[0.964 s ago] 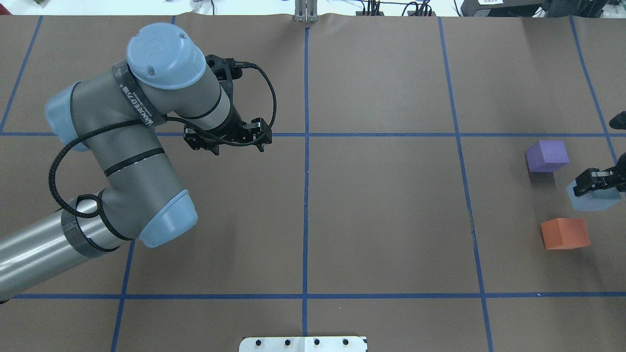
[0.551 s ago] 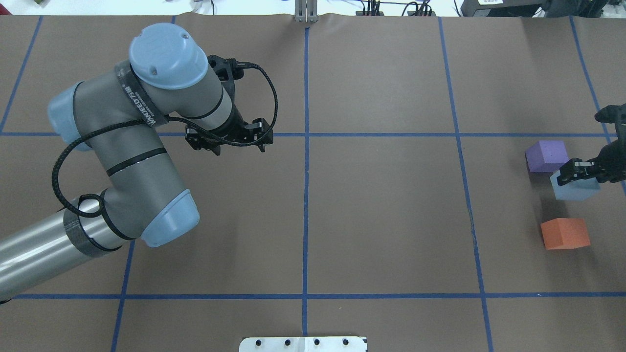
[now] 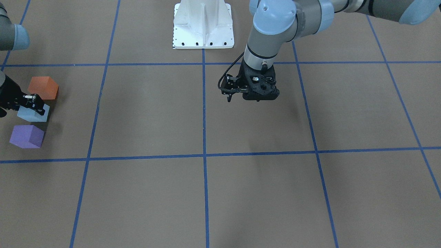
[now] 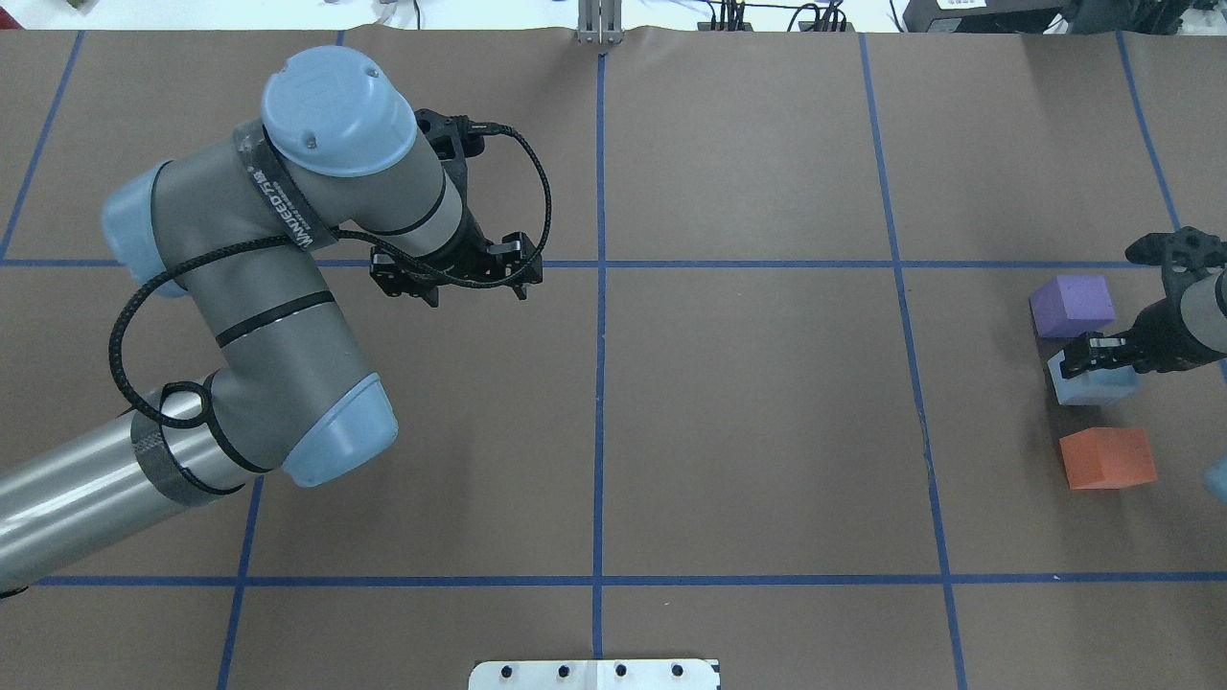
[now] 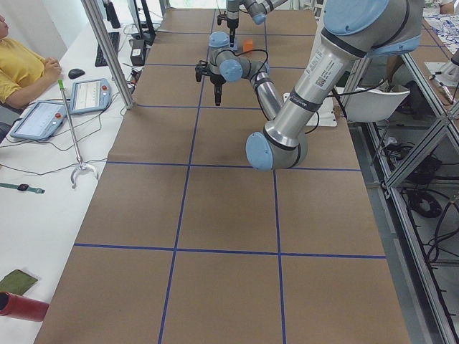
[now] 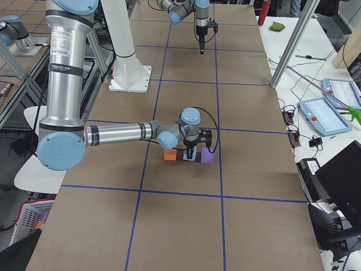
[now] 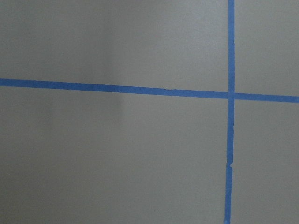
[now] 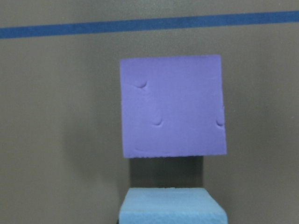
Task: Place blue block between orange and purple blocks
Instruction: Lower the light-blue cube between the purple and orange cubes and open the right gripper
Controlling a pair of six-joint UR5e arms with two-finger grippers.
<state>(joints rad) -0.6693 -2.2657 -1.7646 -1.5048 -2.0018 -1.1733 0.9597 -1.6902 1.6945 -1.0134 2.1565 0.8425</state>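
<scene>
Three foam cubes sat in a short row near the right-hand end of the table (image 4: 767, 431), which was covered in matte brown paper and divided into squares by blue tape lines (image 4: 599, 383). The pale blue block (image 4: 1093, 385) was in the middle, with the purple block (image 4: 1072, 305) on its far side and the orange block (image 4: 1107, 457) on its near side, and a narrow gap to each. The right jaws were closed on the blue block from above and hid much of its top face. It could not be told whether the block's underside touched the paper. The right arm (image 4: 1184, 331) was cut off by the frame edge in both the overhead and front views. The right wrist camera caught only a sliver of the blue block at its lower edge. Beyond it lay the purple block's square top, soft-looking and marked with a few small dents. The left arm (image 4: 288, 287), grey with light blue joint caps and a looping black cable, hung over a tape crossing well away from the blocks. The left jaws stood apart, holding nothing
</scene>
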